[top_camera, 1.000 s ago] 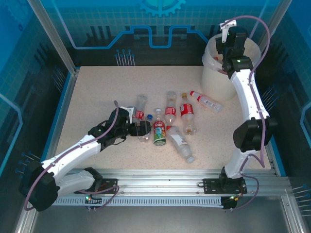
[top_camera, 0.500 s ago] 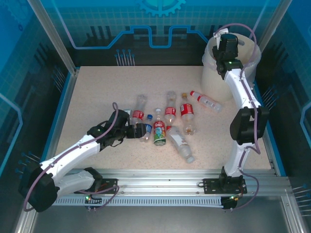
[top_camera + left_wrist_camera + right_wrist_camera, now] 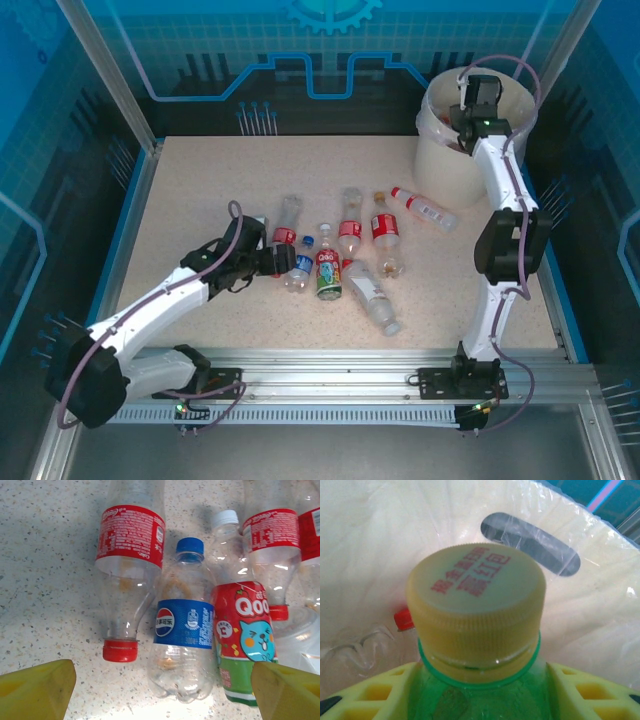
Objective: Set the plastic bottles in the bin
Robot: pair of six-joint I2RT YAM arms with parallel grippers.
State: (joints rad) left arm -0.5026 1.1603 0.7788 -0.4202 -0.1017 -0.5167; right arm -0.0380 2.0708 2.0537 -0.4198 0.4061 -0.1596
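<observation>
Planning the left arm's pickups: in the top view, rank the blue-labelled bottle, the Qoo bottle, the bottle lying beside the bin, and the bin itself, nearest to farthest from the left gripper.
From the left gripper:
1. blue-labelled bottle, right at its jaws.
2. Qoo bottle, next over on the right.
3. bottle beside the bin, well off to the right.
4. bin, far right corner.

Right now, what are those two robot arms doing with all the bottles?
They are tidying plastic bottles into the big round cream-white bin. The right claw holds a green plastic bottle with a yellow cap at the bin's mouth. The left claw hangs open above a clear bottle with a blue label, one of several lying on the speckled table.
</observation>
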